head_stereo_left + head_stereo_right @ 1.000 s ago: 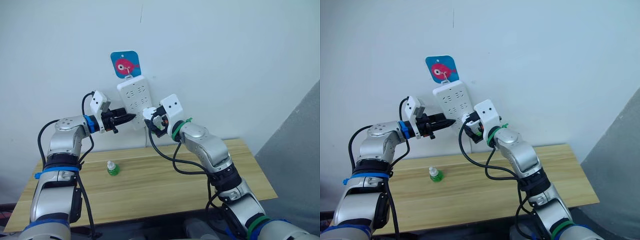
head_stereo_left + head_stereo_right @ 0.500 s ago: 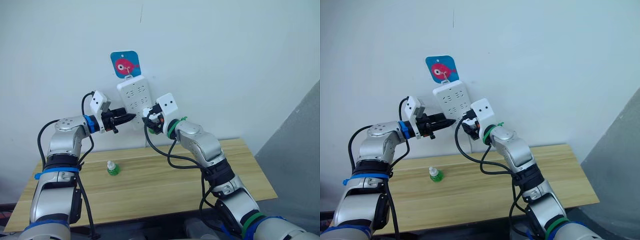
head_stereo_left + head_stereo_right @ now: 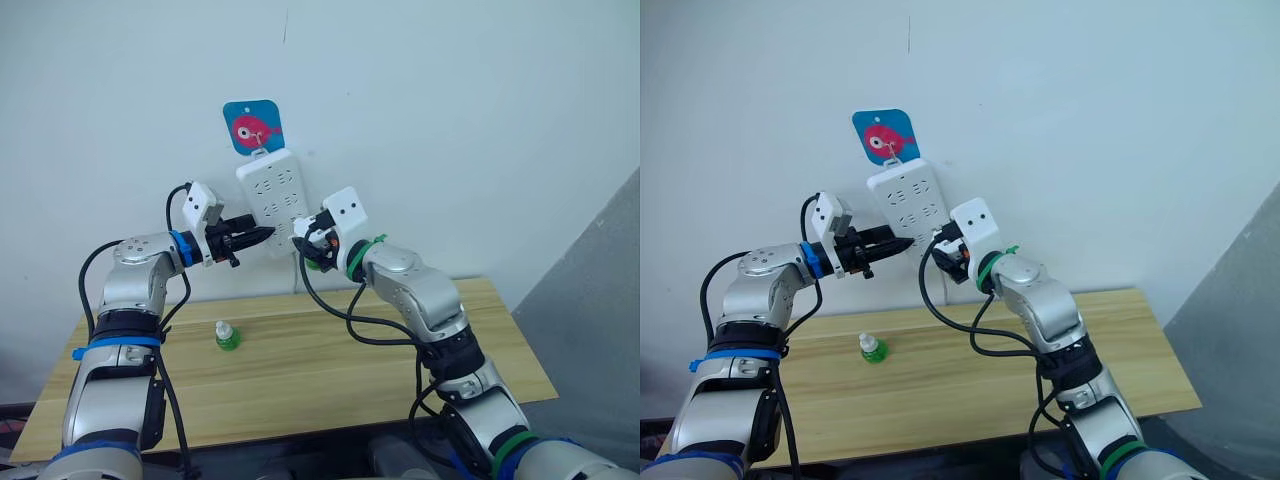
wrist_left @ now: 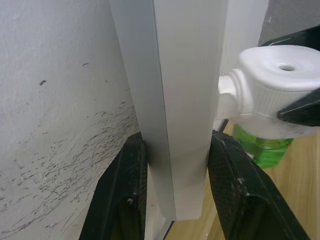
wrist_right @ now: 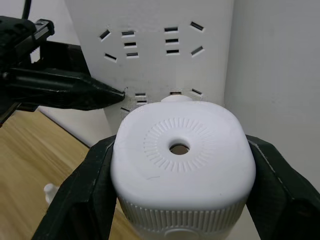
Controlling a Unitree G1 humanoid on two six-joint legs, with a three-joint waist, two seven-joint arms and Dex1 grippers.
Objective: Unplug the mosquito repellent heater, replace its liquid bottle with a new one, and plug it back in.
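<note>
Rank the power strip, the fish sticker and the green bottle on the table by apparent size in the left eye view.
1. power strip
2. fish sticker
3. green bottle, clearly the smallest, though it stands nearer the camera than the two on the wall.

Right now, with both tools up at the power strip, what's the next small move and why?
Probably pull the right tool straight back from the power strip. It is shut on the mosquito repellent heater, whose back stands right at a socket, with green liquid below it, while the left tool clamps the strip's edge to steady it.
</note>
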